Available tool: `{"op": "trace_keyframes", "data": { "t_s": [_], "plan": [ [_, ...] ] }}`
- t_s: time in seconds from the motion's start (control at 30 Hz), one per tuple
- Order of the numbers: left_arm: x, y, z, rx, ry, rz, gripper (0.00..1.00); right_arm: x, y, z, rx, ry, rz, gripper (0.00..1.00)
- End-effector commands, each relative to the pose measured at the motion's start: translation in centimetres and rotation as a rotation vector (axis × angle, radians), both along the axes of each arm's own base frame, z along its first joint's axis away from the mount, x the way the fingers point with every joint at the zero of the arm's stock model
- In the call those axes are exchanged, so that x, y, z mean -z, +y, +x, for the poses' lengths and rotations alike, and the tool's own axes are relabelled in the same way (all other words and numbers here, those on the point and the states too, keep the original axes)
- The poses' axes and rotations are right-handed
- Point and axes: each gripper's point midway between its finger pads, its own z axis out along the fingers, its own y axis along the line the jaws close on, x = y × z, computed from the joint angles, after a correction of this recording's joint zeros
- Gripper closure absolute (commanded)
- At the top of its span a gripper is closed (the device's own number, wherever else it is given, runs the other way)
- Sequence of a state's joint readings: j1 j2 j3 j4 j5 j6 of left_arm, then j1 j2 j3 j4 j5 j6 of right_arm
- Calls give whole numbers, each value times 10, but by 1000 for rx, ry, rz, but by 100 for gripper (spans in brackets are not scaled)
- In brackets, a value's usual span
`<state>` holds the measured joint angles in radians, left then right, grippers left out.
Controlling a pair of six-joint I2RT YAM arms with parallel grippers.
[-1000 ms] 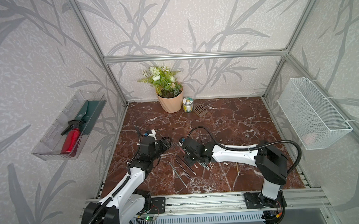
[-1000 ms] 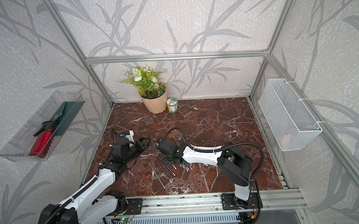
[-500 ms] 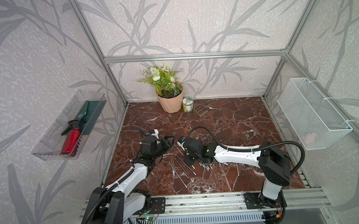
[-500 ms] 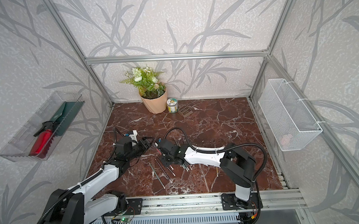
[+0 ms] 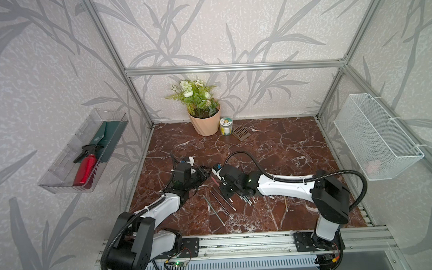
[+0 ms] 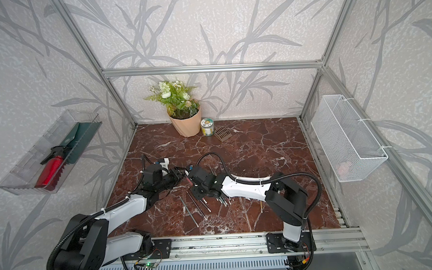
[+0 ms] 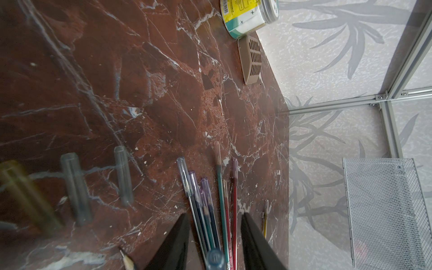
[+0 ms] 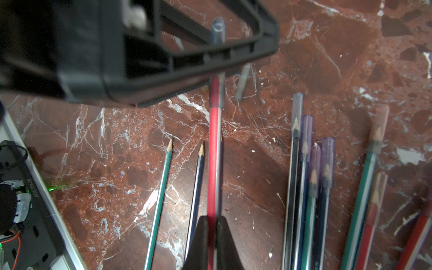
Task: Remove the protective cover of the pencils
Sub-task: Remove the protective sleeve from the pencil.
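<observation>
the protective cover (image 8: 217, 30) we follow is a bluish see-through cap on the tip of a red pencil (image 8: 214, 152), left of centre over the marble floor (image 5: 273, 150). starting at the left, the left gripper (image 7: 214, 214) has its jaws spread to either side of that cap, and we see gaps on both sides in the left wrist view. next, the right gripper (image 8: 212, 218) pinches the red pencil's barrel between closed jaws. a loose cap (image 8: 242, 81) lies just beside the capped tip. bare pencils (image 8: 163, 187) lie on the near side. further right, capped pencils (image 8: 308, 168) lie clustered beneath the right arm (image 5: 282, 185).
</observation>
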<state>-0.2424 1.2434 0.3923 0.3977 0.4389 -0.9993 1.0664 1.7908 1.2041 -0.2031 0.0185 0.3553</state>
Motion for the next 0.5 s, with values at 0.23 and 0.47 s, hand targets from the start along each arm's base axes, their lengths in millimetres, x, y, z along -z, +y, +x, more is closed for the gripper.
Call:
{"op": "trace_keyframes", "data": {
  "t_s": [0.23, 0.47],
  "plan": [
    [-12, -9, 10, 27, -20, -25, 88, -11, 8, 6, 12, -8, 35, 100],
    [-14, -4, 8, 6, -20, -3, 98, -10, 9, 5, 5, -3, 37, 99]
  ]
}}
